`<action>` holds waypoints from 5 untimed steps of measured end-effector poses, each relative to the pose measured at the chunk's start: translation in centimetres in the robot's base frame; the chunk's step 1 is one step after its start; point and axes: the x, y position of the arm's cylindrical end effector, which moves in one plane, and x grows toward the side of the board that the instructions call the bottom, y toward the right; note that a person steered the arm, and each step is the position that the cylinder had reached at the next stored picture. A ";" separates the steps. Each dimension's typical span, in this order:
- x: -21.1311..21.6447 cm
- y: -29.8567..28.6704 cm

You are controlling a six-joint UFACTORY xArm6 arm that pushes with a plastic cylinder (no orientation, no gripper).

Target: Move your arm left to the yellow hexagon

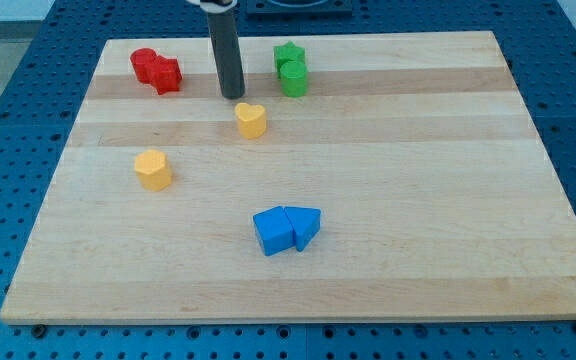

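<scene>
The yellow hexagon (153, 169) lies left of the board's middle. My tip (232, 96) stands near the view's top, up and to the right of the hexagon, well apart from it. A yellow heart-shaped block (251, 119) lies just below and right of my tip, close but apart from it.
Two red blocks (156, 70) touch each other at the top left. A green star (289, 55) and a green block (294, 78) touch right of my tip. A blue cube (273, 231) and a blue triangle (305, 225) touch at the lower middle. The wooden board (448, 200) sits on a blue perforated table.
</scene>
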 end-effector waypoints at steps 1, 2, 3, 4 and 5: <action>5.2 -1.8; 6.0 -4.7; 3.8 -7.9; 3.4 -12.0; 7.8 -14.8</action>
